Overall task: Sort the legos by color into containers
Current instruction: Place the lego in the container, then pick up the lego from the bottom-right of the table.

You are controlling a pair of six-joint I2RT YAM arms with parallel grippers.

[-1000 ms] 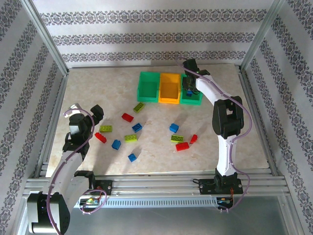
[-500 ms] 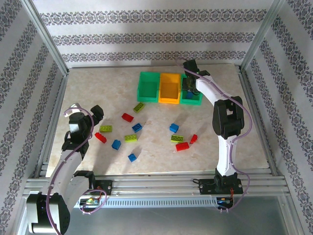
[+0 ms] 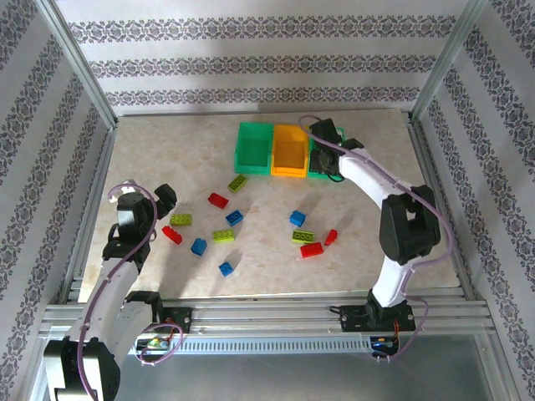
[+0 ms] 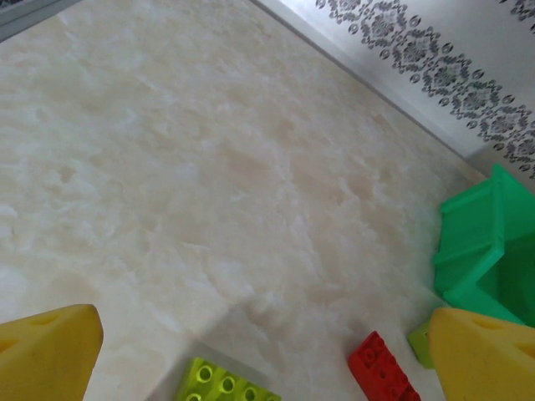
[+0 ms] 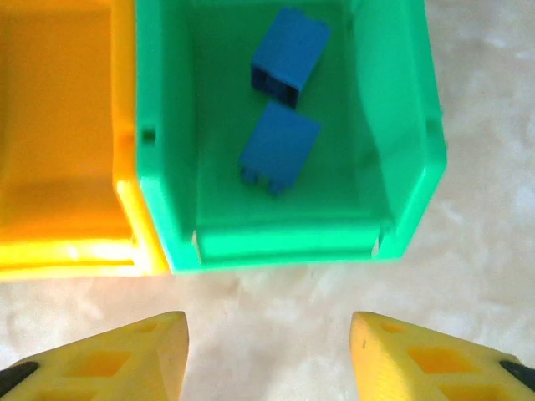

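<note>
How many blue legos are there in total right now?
6. Two sit in the right green bin: back brick, front brick. Four lie on the table: centre brick, right brick, left brick, nearest brick. The right arm may hide more.

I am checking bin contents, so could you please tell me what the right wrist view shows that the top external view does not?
Right wrist view: two blue bricks lying inside the right green bin. Top external view: the left green bin, loose bricks scattered on the table, the left gripper. Both: the right green bin, the orange-yellow bin, the right gripper.
</note>
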